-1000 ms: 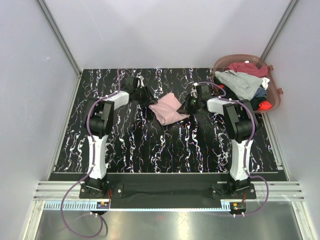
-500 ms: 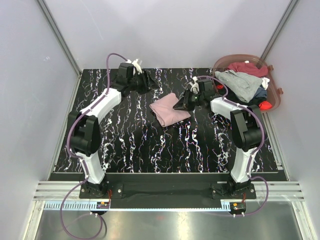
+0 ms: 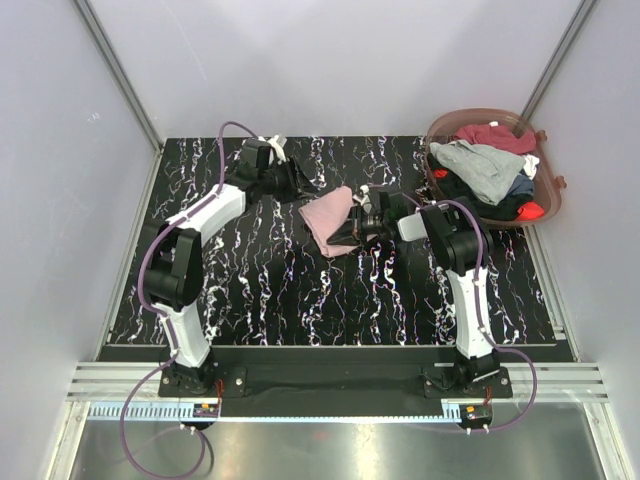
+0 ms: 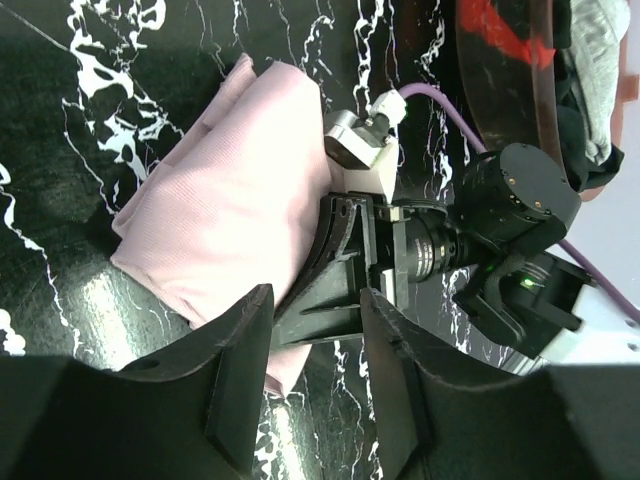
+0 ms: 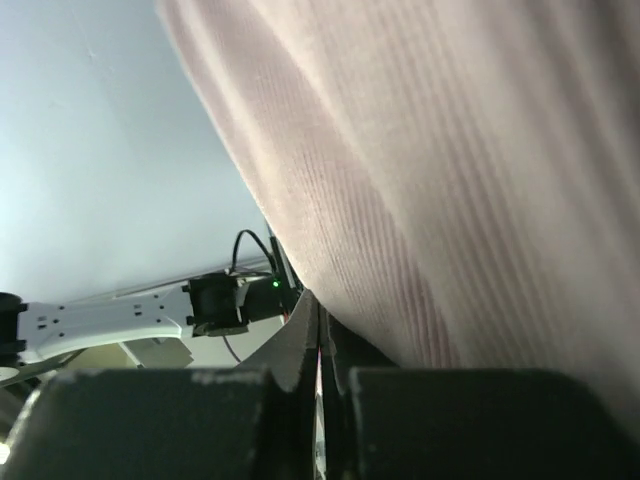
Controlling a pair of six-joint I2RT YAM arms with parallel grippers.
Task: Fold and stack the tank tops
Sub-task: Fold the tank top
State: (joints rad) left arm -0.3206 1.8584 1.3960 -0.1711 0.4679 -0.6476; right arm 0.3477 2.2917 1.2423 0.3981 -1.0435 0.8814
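Both arms have shifted in the last second: the right gripper has come in from the 3 o'clock side to the edge of the dusty pink ribbed cloth tank top and closed, while the left gripper has drawn back from the top's 9 o'clock edge toward 11 o'clock. That gripper now hangs with its fingers apart and nothing between them. The top looks about as wide as before, its 3 o'clock side partly hidden beneath the right gripper. It lies at the middle of the black white-veined marbled table, well apart from the round brownish translucent plastic basket at 2 o'clock, where the grey, maroon and red tops wait in a heap. The right wrist view shows the right fingers pressed together at the hem, so the grip seems to be a thin pinch. This looks like a fold of the 3 o'clock edge across toward 9 o'clock. To do it well, the right arm should likely carry the hem low and level so the layers underneath do not drag. The free gripper could come down to pin the 9 o'clock edge.
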